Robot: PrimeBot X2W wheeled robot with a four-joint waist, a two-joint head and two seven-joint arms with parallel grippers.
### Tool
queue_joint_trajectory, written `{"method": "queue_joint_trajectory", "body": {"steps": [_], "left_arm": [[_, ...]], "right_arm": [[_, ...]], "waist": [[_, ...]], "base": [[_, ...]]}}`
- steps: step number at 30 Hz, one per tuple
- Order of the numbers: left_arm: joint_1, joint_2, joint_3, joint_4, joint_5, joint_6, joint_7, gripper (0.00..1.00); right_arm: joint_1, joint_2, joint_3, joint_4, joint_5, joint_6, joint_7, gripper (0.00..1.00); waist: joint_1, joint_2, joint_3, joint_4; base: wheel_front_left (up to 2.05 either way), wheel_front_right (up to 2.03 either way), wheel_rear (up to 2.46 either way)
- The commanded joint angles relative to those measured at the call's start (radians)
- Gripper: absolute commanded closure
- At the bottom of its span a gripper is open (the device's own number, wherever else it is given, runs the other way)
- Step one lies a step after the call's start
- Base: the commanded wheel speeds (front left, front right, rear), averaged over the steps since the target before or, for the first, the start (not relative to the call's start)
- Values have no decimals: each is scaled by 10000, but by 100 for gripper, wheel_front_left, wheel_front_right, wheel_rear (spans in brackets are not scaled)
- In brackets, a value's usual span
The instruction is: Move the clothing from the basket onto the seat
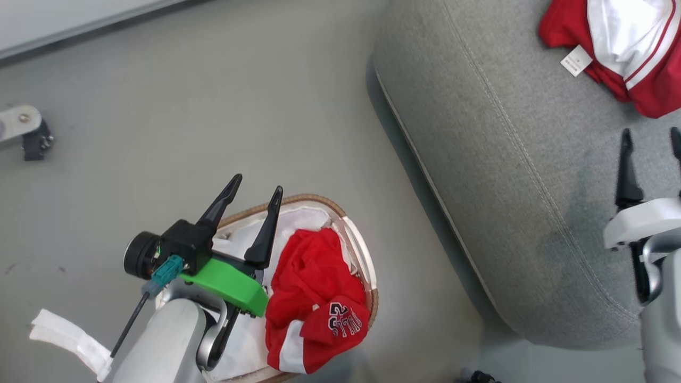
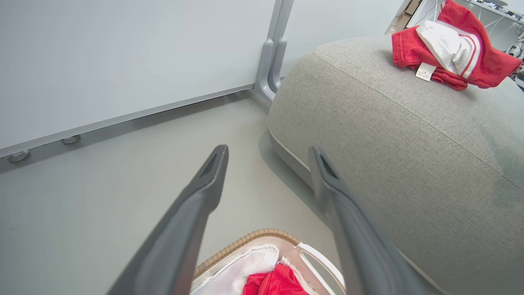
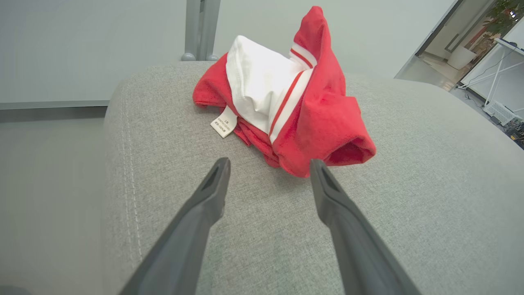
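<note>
The basket (image 1: 319, 201) stands on the grey floor (image 1: 213, 106), beside the long seamed edge of the seat (image 1: 505, 159) but apart from it. One red jersey (image 1: 314, 287) lies crumpled inside the basket, on the side nearer the seat. Its white panel and the black-and-white "BULLS 23" lettering are turned toward the basket's near end, where the cloth reaches up to the rim. The white liner (image 1: 298, 218) shows bare along the basket's other side and at its far end.

The left gripper (image 1: 258, 183) hangs above the far end of the basket. Its two dark fingers stand wide apart and hold nothing. In the left wrist view they frame bare floor, with the basket's woven rim below them.

A second red garment (image 1: 617, 32) lies bunched on the seat, toward the seat's far edge and not far from its rounded corner. Its white panel with red stripes faces up. A white tag (image 1: 575, 60) sticks out on the side toward that corner, flat on the grey fabric.

The right gripper (image 1: 651, 131) is over the seat, just short of that garment. Its fingers are spread wide and empty. In the right wrist view one fingertip sits right at the edge of a red fold; whether it touches the cloth cannot be told.

A white strip (image 1: 69, 338) hangs from the left arm's cable, on the side of the basket away from the seat.
</note>
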State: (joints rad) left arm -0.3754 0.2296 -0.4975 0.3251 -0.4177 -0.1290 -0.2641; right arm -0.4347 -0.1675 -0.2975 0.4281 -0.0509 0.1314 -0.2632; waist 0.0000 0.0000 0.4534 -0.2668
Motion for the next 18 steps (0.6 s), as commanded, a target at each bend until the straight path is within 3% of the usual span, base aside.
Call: {"method": "queue_joint_trajectory", "body": {"steps": [1, 10, 18], "left_arm": [[286, -111, 165, 25, 166, -31, -8, 0], [966, -710, 1741, 242, 758, -31, -8, 0], [1646, -1169, 3351, 381, 1450, -31, -8, 0]], "right_arm": [[248, 82, 171, -220, 97, -12, -20, 0], [620, 562, 1518, -1405, 614, -12, -20, 0], [1109, 825, 2246, -1558, 888, -14, -21, 0]], "waist": [[0, 0, -762, 529], [0, 0, -1584, 1404], [0, 0, -2340, 2032]], "base": [[0, 0, 0], [0, 0, 0], [0, 0, 0]]}}
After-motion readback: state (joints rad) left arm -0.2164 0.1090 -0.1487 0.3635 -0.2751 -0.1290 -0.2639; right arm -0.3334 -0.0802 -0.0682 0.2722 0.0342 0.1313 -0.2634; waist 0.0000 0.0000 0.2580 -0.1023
